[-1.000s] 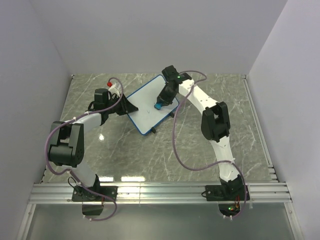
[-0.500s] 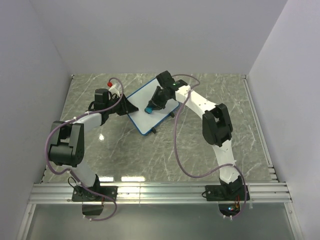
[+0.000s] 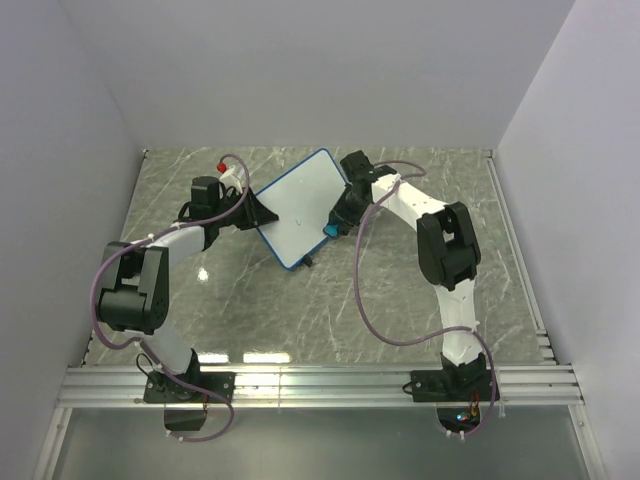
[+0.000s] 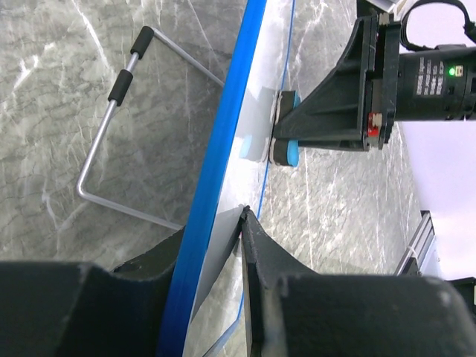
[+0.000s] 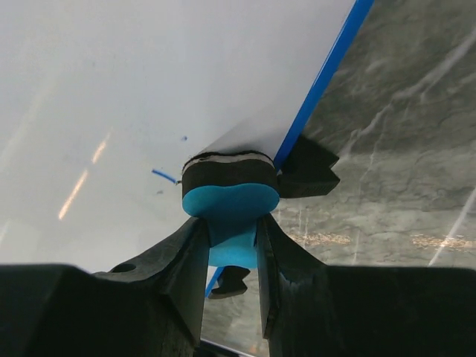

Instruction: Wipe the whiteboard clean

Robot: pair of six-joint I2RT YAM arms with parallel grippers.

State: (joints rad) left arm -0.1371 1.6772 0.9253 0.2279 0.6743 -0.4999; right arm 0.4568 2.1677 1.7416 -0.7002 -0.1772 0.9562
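Two arms rise from bases bolted at the near edge of the marble counter, and both reach toward the far middle. The left arm bends up along the left side and turns inward; its jaws are closed on the whiteboard, pinching the blue rim at the board's left edge between the black fingers, as the left wrist view shows. The right arm stands taller on the right and folds back toward the centre; its jaws are clamped tight on the eraser, a blue block with a dark felt face. That felt face presses flat on the white surface just inside the blue rim at the board's right edge. The whiteboard lies between the two arms on the far half of the counter, turned corner-on to the camera and tilted rather than flat. A few small blue marks show on the white face just beside the eraser. Under the board, a bent wire stand with black sleeves rests on the marble. Farther back, a small red thing sits beside the left wrist, too small to tell what it is.
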